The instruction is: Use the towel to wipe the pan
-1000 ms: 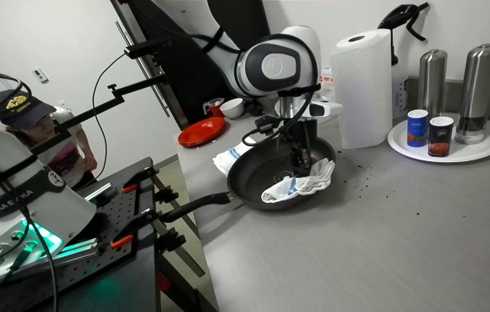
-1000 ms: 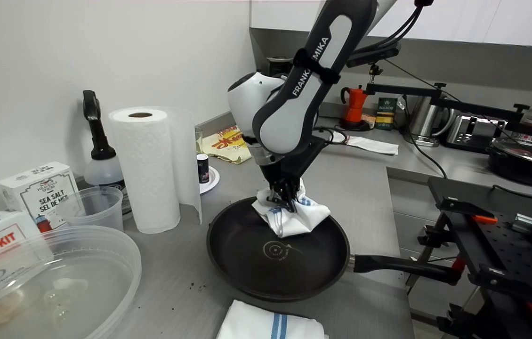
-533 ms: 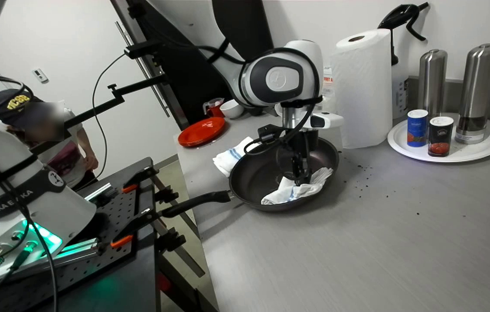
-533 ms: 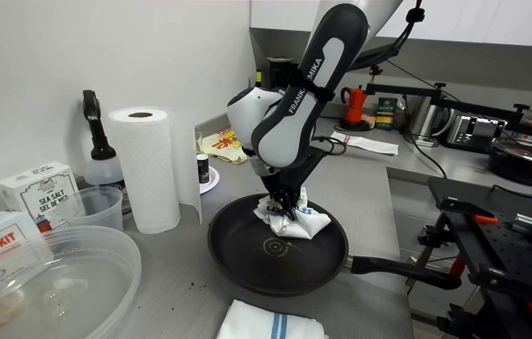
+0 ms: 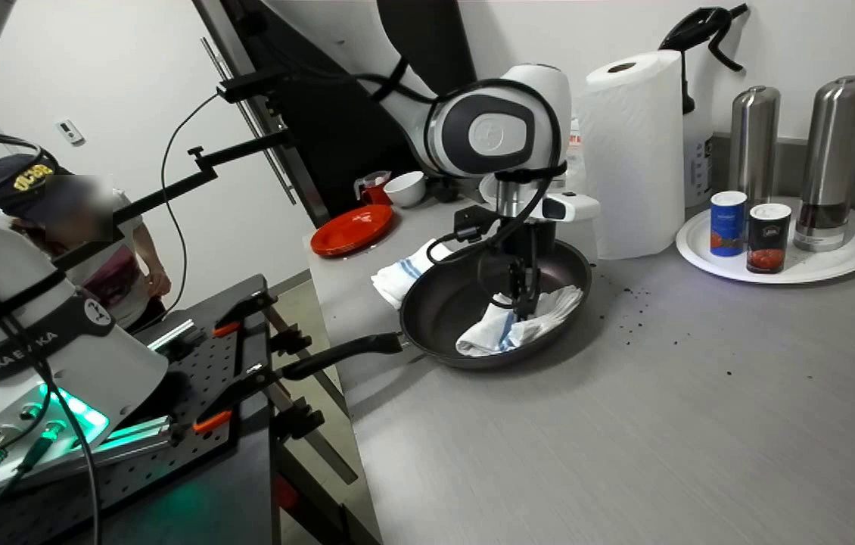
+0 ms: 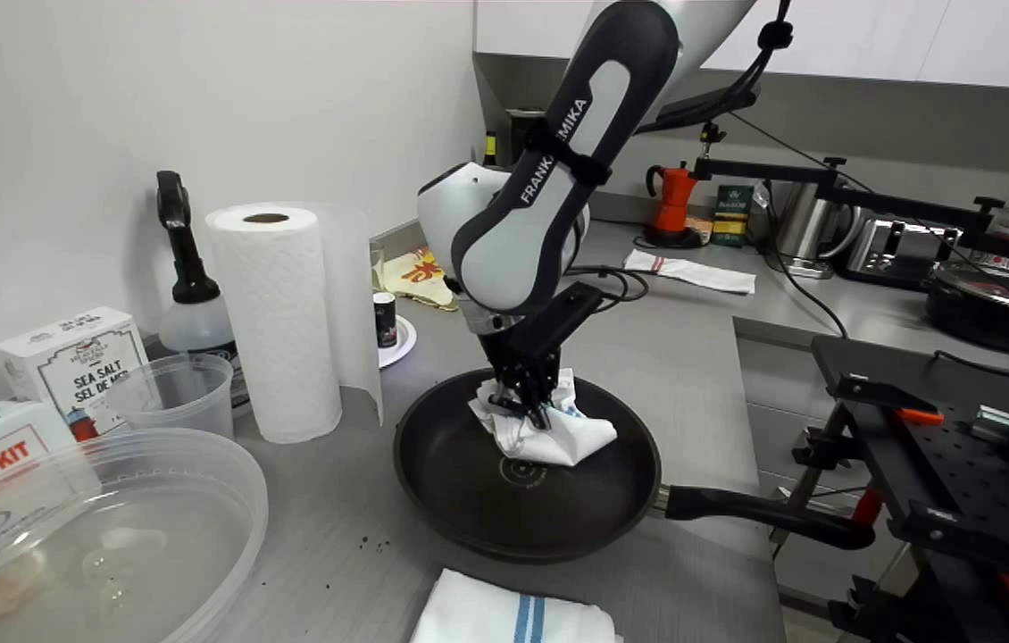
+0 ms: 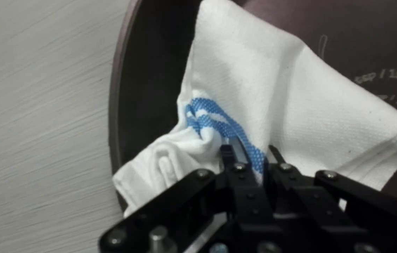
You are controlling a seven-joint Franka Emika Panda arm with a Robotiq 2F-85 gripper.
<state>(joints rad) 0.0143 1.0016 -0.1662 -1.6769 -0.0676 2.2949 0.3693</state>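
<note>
A white towel with blue stripes [image 5: 485, 334] lies bunched inside a black frying pan [image 5: 433, 314]. My gripper [image 5: 524, 309] points down into the pan and is shut on a fold of the towel. In an exterior view the towel [image 6: 562, 442] lies on the far part of the pan [image 6: 513, 522], partly over the printed mark, with the gripper [image 6: 531, 413] on top. In the wrist view a striped fold is pinched between the fingertips [image 7: 251, 154]; the towel [image 7: 244, 66] spreads across the pan [image 7: 142, 88] near its rim. The towel's underside is hidden.
A second folded striped towel [image 6: 504, 616] lies beside the pan. A paper towel roll [image 5: 632, 166], a white plate [image 5: 836, 261] with shakers, and a clear plastic tub [image 6: 250, 536] stand around. Dark crumbs [image 5: 630, 314] dot the counter. The pan handle [image 6: 763, 511] sticks past the counter edge.
My gripper has lowered with the towel, then moved slightly across the pan, dragging the towel partly over the printed mark. The pan has shifted slightly.
</note>
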